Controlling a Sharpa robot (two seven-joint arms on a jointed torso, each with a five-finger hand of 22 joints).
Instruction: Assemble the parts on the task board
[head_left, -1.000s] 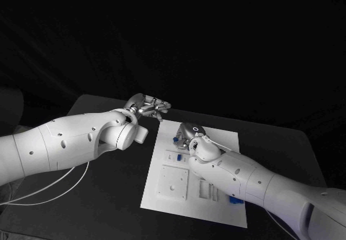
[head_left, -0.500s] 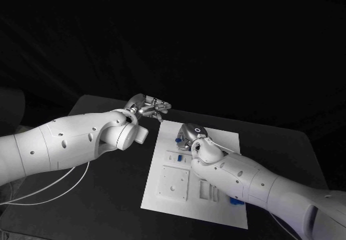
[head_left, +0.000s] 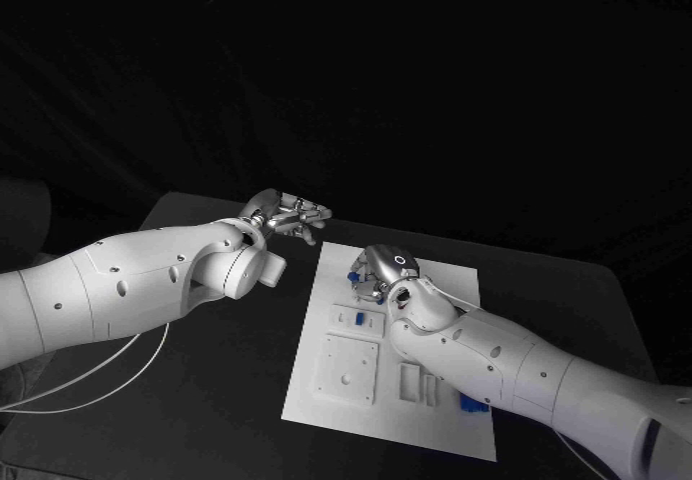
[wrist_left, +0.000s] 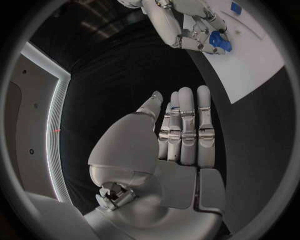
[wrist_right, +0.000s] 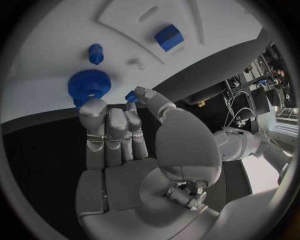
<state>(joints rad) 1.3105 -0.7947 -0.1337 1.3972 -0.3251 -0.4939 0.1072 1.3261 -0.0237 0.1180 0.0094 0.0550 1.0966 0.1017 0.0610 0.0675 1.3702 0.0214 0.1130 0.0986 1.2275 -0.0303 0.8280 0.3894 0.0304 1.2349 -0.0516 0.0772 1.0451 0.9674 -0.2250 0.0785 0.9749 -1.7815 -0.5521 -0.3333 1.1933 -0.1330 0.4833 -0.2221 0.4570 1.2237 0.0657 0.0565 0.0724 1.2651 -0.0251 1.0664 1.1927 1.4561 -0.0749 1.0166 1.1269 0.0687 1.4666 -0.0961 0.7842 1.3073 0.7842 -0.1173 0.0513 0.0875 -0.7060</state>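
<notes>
The white task board (head_left: 361, 385) lies in the middle of the black table. My right hand (head_left: 379, 273) hovers low over its far end, fingers curled, fingertips (wrist_right: 94, 107) at the rim of a blue gear (wrist_right: 90, 87) that sits on the board (wrist_right: 56, 45). A small blue bit (wrist_right: 131, 96) shows between its thumb and fingers; I cannot tell whether it is pinched. My left hand (head_left: 289, 215) hangs beyond the board's far left corner, fingers (wrist_left: 187, 125) straight and together, holding nothing. In the left wrist view the right hand (wrist_left: 190, 27) touches the gear (wrist_left: 219, 40).
A blue peg (wrist_right: 95, 53) and a blue block (wrist_right: 169, 37) stand on the board this side of the gear. Another blue part (head_left: 470, 402) lies near the board's front right corner. White raised fixtures (head_left: 346, 365) take up the board's near half.
My right hand has edged slightly to the right, and a blue peg now peeks out beside it. The left hand has drifted a little to the left.
</notes>
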